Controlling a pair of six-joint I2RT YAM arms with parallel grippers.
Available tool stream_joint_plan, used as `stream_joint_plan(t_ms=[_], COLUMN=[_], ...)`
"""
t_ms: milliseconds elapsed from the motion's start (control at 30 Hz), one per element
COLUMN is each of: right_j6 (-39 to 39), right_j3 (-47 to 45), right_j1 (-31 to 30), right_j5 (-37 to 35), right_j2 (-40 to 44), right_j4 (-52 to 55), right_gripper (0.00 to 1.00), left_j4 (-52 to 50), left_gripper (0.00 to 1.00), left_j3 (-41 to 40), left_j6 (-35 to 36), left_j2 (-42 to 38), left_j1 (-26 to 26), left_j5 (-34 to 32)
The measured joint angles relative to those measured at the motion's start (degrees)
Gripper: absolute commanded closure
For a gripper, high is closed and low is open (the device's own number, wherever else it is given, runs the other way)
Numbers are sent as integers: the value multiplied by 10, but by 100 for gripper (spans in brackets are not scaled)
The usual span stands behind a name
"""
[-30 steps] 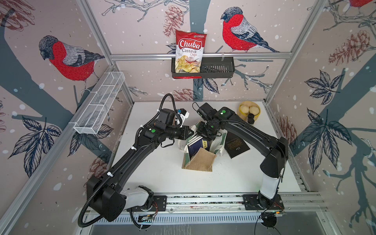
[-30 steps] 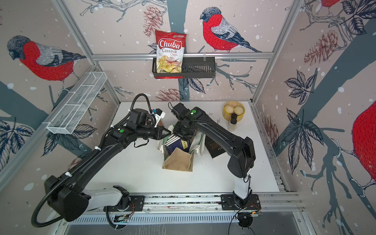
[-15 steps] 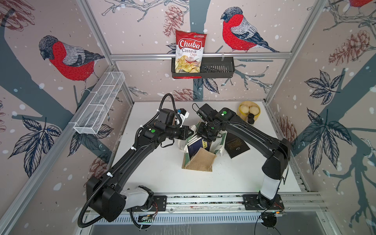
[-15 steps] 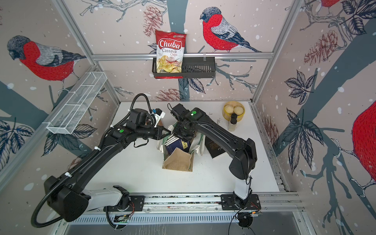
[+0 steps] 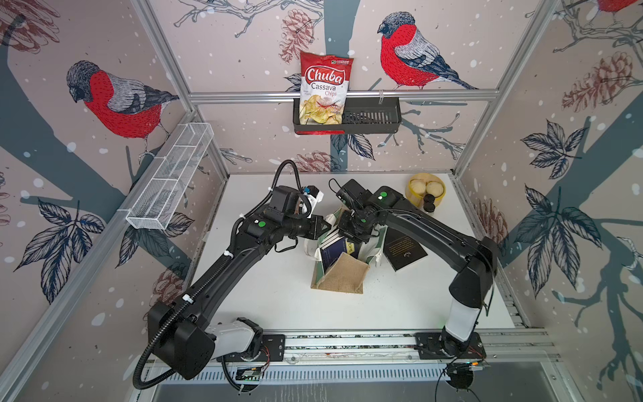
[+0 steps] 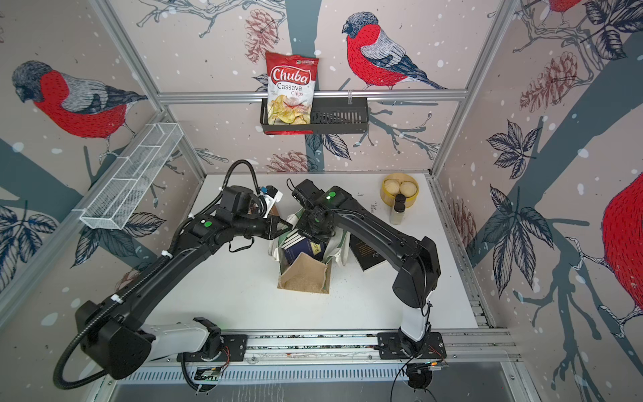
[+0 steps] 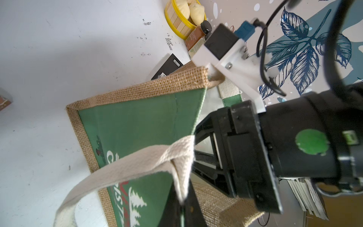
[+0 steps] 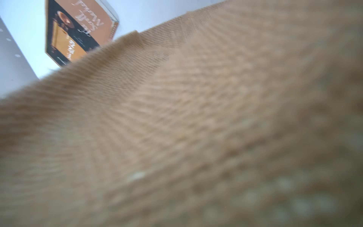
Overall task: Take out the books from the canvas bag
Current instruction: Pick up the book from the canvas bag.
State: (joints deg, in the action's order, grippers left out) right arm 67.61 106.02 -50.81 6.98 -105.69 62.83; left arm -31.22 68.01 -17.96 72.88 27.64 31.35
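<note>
l end effector [image 5: 325, 225] clamped on canvas bag [image 5: 342, 278] rim; r end effector [image 5: 354, 239]: can't tell.

- canvas bag [image 7: 137, 121]: tan burlap weave, green side panels, white lettering with some red, white tree print, cream handles.
- books [image 5: 334, 253]: navy cover, 1 yellow label, cream page edges.
- black book [image 5: 403, 247]: black cover, faint gold print, white barcode patch.
- book cover [image 8: 78, 29]: black and orange-brown, pale lettering.
- chips bag [image 5: 325, 87]: red and white, yellow chips picture.
- rack [image 5: 372, 118]: black.
- wire basket [image 5: 170, 181]: white.
- surface [image 5: 278, 296]: white, dark specks.
- walls [image 5: 243, 52]: beige, red-and-grey birds, navy leaves, brown pine cones, teal branches, white dots.
- left arm [image 5: 222, 278], right arm [image 5: 435, 236]: black, white base links, green dots.
</note>
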Motion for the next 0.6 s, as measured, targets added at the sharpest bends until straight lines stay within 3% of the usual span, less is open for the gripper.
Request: stream_joint_plan(t_ms=[600], right_j6=[0], right_j3=[-11], right_j1=[-4], right_j5=[-5], right_j2=[0], right_j4=[17], right_gripper=[70], left_j4=[0], left_gripper=[100], left_j3=[-3], left_j6=[4], left_j2=[0], left_j1=[0], left_j5=[1])
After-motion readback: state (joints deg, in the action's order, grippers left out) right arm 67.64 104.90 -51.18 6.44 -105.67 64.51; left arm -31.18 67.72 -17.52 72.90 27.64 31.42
